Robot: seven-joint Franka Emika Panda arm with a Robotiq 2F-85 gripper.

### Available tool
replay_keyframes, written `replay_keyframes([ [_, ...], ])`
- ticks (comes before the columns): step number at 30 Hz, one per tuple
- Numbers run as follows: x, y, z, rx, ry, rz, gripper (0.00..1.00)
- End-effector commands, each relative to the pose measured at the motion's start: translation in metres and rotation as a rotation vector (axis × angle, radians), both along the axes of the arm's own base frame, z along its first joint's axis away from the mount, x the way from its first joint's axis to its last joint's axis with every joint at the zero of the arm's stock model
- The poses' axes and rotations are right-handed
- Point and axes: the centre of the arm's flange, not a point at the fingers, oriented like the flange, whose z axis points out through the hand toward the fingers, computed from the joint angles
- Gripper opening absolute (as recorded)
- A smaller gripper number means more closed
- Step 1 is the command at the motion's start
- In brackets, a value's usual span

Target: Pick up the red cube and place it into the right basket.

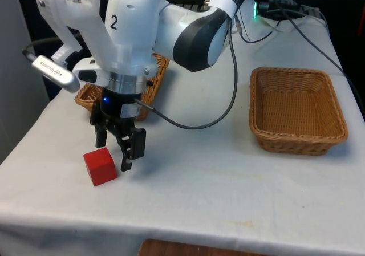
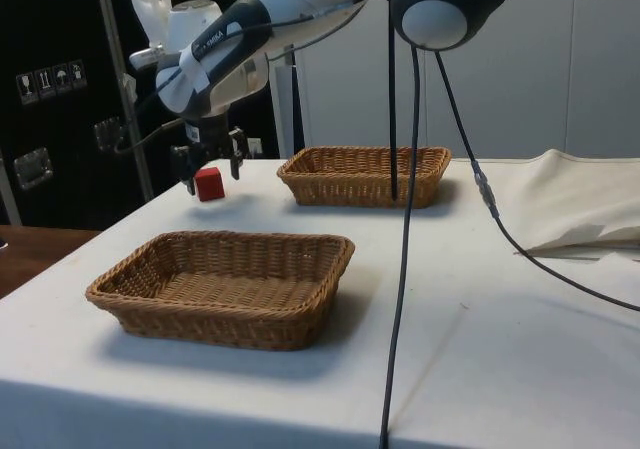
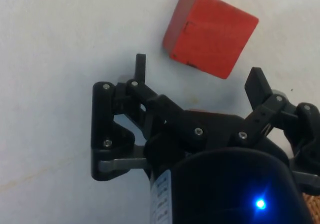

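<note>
The red cube [image 1: 100,166] lies on the white cloth near the front view's left front corner, also seen as red cube [image 2: 209,183] and red cube [image 3: 210,32]. My gripper [image 1: 114,150] hangs open just behind and above it, fingers pointing down. In the wrist view the gripper [image 3: 199,74] has its fingertips [image 3: 141,67] spread wide, with the cube just beyond them, not between them. From the side the gripper [image 2: 211,169] only appears to straddle the cube's top. The right basket [image 1: 342,119] is wicker and stands empty at the front view's right, nearest in the side view [image 2: 120,284].
A second wicker basket [image 1: 162,68] stands behind the gripper at the front view's left, partly hidden by the arm, also seen as second basket [image 2: 365,159]. A black cable [image 1: 228,105] loops from the arm over the table's middle. The table's front edge is close to the cube.
</note>
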Motion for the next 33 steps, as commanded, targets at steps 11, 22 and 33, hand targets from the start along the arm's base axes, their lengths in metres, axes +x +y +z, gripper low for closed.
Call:
replay_keyframes([
  [11, 0.0060, 0.0037, 0.0004, 0.001, -0.005, -0.016, 1.00],
  [22, 0.0091, 0.0068, 0.0023, 0.001, -0.011, -0.012, 1.00],
  [33, 0.0094, 0.0021, 0.0016, -0.010, -0.015, -0.008, 1.00],
])
